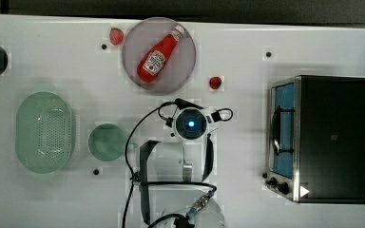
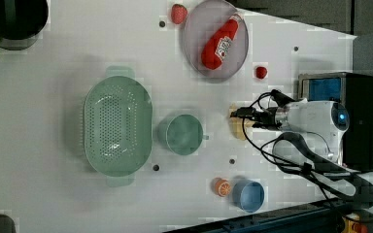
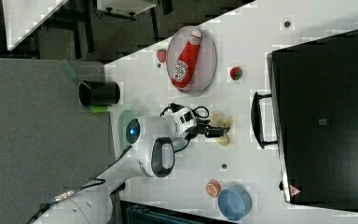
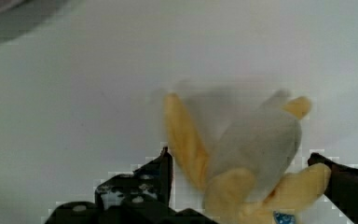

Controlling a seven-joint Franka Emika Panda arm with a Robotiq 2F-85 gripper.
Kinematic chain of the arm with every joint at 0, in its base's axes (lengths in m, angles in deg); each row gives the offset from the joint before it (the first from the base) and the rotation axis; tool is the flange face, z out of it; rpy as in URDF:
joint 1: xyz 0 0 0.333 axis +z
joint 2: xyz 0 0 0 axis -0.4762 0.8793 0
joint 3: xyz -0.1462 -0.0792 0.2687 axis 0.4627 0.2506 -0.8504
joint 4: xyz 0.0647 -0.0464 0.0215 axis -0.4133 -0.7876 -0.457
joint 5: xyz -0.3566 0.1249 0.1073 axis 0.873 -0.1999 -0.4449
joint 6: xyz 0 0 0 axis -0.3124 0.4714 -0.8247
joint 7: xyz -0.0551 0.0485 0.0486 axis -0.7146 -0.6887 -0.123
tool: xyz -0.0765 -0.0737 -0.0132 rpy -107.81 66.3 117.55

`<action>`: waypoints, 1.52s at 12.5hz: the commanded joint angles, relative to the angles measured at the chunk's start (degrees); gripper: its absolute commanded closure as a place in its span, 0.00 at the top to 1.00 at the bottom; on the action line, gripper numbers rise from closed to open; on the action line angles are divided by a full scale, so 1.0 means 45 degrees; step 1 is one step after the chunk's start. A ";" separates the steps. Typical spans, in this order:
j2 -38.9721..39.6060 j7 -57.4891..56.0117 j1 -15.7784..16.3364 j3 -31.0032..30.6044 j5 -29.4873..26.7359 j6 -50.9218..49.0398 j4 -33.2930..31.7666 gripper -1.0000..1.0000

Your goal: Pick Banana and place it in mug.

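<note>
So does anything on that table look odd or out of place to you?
A few things. The ketchup bottle lies flat on the grey plate rather than standing. The banana between the claw fingers is half peeled, its yellow skin flaps splayed open. Nothing looks spilled or broken.

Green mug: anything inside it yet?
The green mug looks empty in the left view; only its green interior shows. The banana sits between the fingers of the gripper, apart from the mug, on the table.
</note>
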 commanded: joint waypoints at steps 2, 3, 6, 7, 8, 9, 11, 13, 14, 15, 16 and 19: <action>-0.0035 -0.0327 -0.0064 -0.0017 0.0012 0.0422 -0.0257 0.60; -0.0035 -0.0326 -0.0064 -0.0028 0.0012 0.0493 -0.0242 0.48; -0.0135 -0.0325 -0.0064 -0.0050 0.0012 0.0495 -0.0251 0.36; -0.0197 -0.0326 -0.0065 -0.0050 0.0011 0.0493 -0.0260 0.36; -0.0324 -0.0326 -0.0068 -0.0046 0.0004 0.0494 -0.0234 0.36; -0.0575 -0.0309 -0.0082 -0.0032 -0.0017 0.0471 -0.0216 0.36; -0.1541 -0.0313 -0.0135 0.0041 -0.0019 -0.0169 -0.0149 0.36; -0.2872 -0.0312 -0.0227 0.0131 -0.0019 -0.2340 0.0158 0.36; -0.3541 -0.0313 -0.0262 0.0170 -0.0019 -0.3644 0.0482 0.36; -0.4185 -0.0309 -0.0286 0.0230 -0.0019 -0.4971 0.0871 0.36; -0.4785 -0.0311 -0.0292 0.0253 -0.0019 -0.6339 0.1323 0.36; -0.5992 -0.0239 -0.0216 0.0057 -0.0020 -0.9267 0.2862 0.36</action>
